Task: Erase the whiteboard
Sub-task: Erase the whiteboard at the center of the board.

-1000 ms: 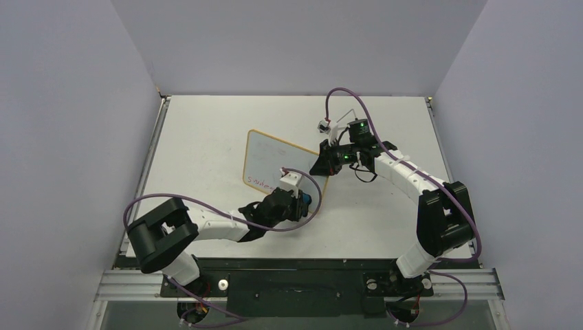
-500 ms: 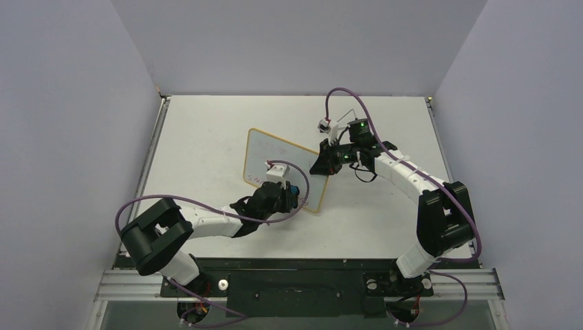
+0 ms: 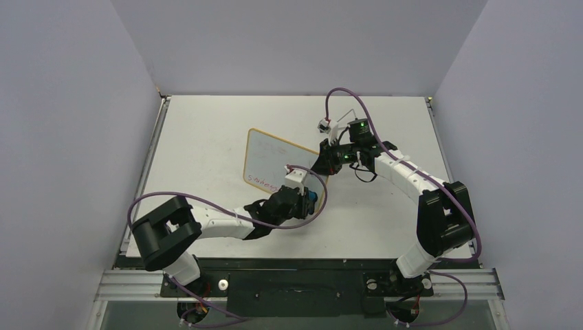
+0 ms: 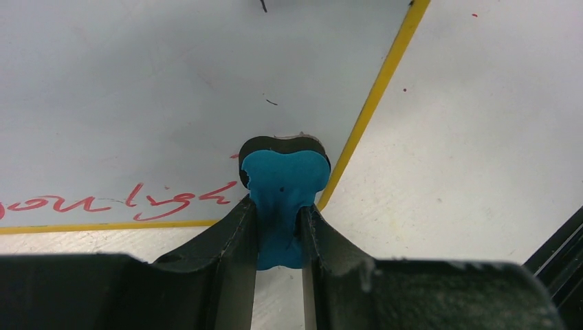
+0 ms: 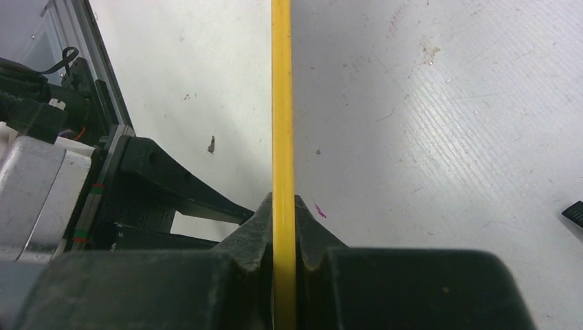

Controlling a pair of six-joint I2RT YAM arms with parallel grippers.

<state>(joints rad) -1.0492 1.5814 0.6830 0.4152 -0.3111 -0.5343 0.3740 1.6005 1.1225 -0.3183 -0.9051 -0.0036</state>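
Note:
The whiteboard (image 3: 271, 152) stands tilted mid-table, white with a thin yellow-wood frame. Red writing (image 3: 262, 180) runs along its lower edge and also shows in the left wrist view as red script (image 4: 137, 203). My left gripper (image 3: 309, 201) is shut on a blue-and-black eraser (image 4: 284, 180), whose black pad presses the board face (image 4: 137, 82) near its lower right corner, beside the frame (image 4: 375, 96). My right gripper (image 3: 323, 165) is shut on the board's right frame edge (image 5: 282, 103), with its fingers (image 5: 307, 227) on both sides of the frame.
The white table (image 3: 199, 137) is boxed in by grey walls on three sides. Purple cables loop over both arms. In the right wrist view the left arm's body (image 5: 48, 179) lies at the left, and a small black item (image 5: 574, 213) sits at the right edge.
My left gripper swept the eraser left along the board's lower part, then came back right to the lower right corner. The right arm and the board stayed put.

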